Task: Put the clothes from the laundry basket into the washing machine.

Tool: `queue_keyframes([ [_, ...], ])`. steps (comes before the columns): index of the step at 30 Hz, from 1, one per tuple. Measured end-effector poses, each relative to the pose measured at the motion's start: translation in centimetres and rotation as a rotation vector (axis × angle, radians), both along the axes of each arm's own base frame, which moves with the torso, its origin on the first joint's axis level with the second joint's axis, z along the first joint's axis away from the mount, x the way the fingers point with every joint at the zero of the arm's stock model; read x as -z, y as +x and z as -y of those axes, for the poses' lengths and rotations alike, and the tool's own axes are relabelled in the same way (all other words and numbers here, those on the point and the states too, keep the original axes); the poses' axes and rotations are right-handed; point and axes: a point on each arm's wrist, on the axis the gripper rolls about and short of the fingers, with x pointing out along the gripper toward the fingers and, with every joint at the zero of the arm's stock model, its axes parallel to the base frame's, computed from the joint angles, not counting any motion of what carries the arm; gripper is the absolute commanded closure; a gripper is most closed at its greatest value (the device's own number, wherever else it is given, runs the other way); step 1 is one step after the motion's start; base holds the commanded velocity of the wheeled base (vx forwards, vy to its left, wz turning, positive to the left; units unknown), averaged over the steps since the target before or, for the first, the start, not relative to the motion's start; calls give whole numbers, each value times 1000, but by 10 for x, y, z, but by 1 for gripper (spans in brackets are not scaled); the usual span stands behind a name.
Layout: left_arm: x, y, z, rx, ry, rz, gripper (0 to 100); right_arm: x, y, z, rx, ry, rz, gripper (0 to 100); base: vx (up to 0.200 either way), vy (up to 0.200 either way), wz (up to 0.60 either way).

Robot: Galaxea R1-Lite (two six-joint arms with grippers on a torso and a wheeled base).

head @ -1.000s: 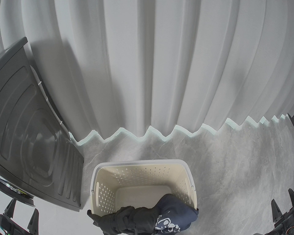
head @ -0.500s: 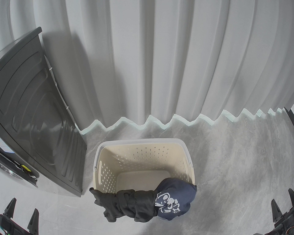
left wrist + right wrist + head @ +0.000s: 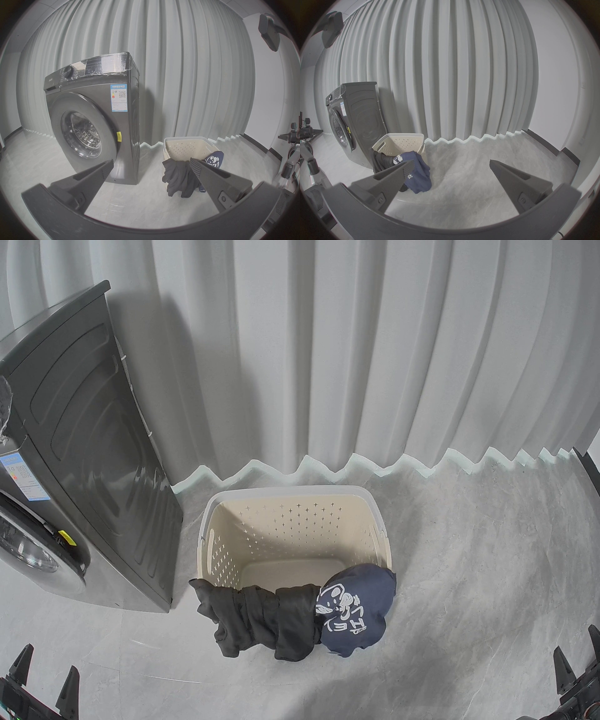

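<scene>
Both left gripper (image 3: 50, 657) and right gripper (image 3: 574, 639) are hanging spread, empty, well out to either side of the basket (image 3: 287, 491), where yanking its draped black garment (image 3: 256, 621) or navy shirt (image 3: 359, 609) is risking tipping it.

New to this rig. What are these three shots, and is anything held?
It's a two-armed robot doing laundry. One picture looks down from its head; the other two look out from each wrist. On the grey floor stand a washing machine, door apparently shut, and a cream laundry basket. A black garment and a navy printed garment hang over its near rim. The left gripper and right gripper are open, holding nothing.
</scene>
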Motion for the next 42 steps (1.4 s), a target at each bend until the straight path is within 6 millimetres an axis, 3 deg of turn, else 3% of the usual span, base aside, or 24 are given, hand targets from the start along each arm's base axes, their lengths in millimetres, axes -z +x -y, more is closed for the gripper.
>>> queue_keyframes([
  [15,0,0,0,1,0,0,0,0,0,0,1,0,0,0,0,0,0],
  [42,0,0,0,2,-3,1,0,0,0,0,1,0,0,0,0,200,0],
])
